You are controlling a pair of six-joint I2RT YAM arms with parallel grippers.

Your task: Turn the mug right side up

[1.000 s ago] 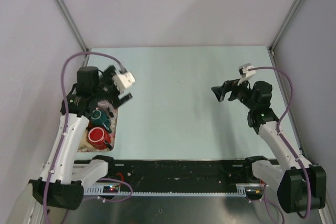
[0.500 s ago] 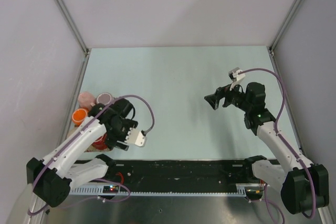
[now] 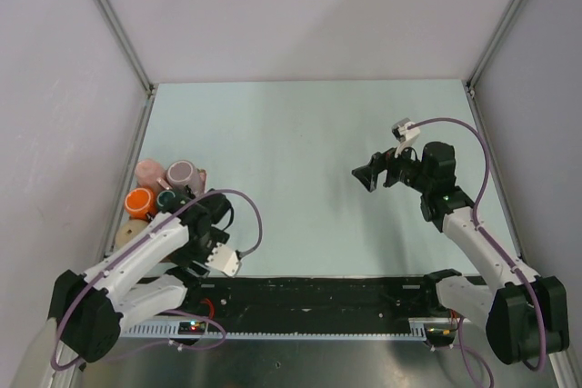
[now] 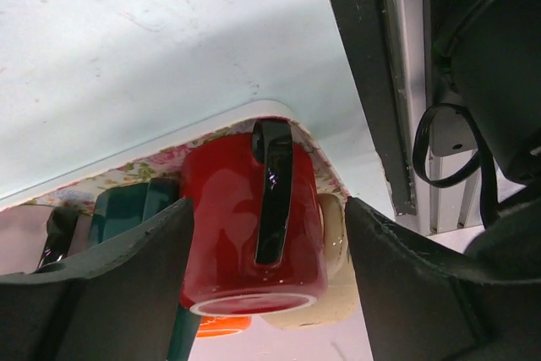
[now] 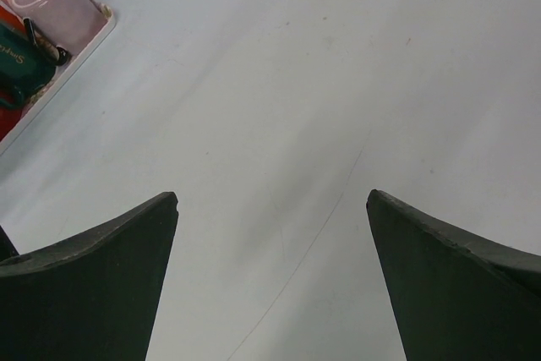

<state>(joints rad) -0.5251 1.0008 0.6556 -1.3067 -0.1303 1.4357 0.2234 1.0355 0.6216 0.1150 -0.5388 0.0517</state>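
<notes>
A red mug (image 4: 228, 226) with a black handle (image 4: 272, 192) stands on a floral tray (image 4: 127, 177) at the table's near left. In the left wrist view its white-edged base points toward the bottom of the picture. My left gripper (image 4: 269, 204) is open, with one finger on each side of the red mug; I cannot tell if they touch it. In the top view the left gripper (image 3: 189, 244) hides the red mug. My right gripper (image 3: 366, 174) is open and empty above bare table, as the right wrist view (image 5: 272, 195) shows.
The tray also holds a pink mug (image 3: 150, 173), a mauve mug (image 3: 182, 173), an orange mug (image 3: 139, 199), a teal mug (image 3: 166, 199) and a beige mug (image 3: 132, 233). The black base rail (image 3: 318, 293) runs along the near edge. Walls close in on the left, the far side and the right.
My left arm has swung from above the tray's far side down to its near end, and its gripper now straddles the red mug. The right gripper has shifted slightly left.
</notes>
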